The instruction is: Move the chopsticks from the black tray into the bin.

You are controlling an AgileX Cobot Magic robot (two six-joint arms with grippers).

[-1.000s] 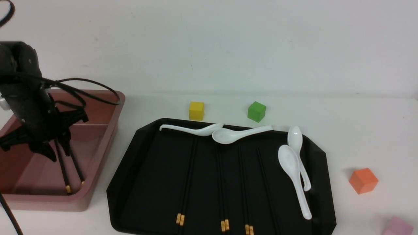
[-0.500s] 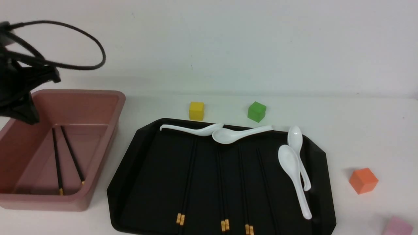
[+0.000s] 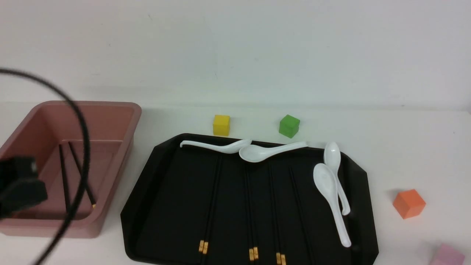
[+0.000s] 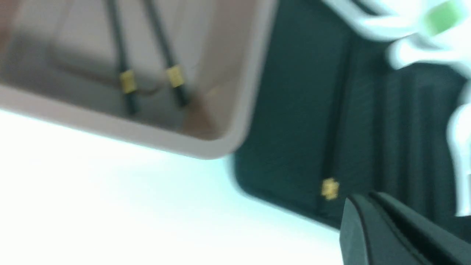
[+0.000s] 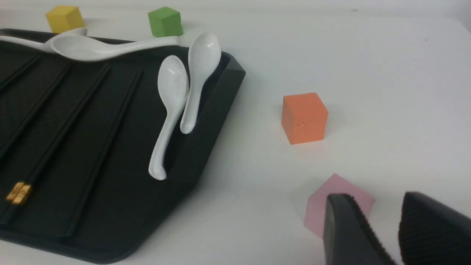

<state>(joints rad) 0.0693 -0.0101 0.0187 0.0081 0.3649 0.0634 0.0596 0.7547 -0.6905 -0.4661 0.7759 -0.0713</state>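
Two black chopsticks [image 3: 64, 176] with gold bands lie inside the pink bin [image 3: 126, 147]; the left wrist view shows them blurred [image 4: 127, 81]. Several more pairs [image 3: 211, 198] lie lengthwise on the black tray [image 3: 176, 206], gold ends toward me. Only a black part of my left arm [image 3: 20, 184] and its cable show in the front view, low in front of the bin. My left gripper [image 4: 362, 197] is shut and empty, left of the tray. My right gripper [image 5: 382, 211] is open and empty over the table, right of the tray [image 5: 206, 121].
Several white spoons [image 3: 329, 195] lie along the tray's far and right edges. A yellow cube [image 3: 221, 124] and a green cube [image 3: 289, 126] stand behind the tray. An orange cube [image 3: 409, 203] and a pink cube [image 5: 338, 198] sit to its right, the pink one just beyond my right fingers.
My left gripper let go of two chopsticks over the bin, and they now lie flat in it. The arm rose, then swung toward me, and its jaws shut.
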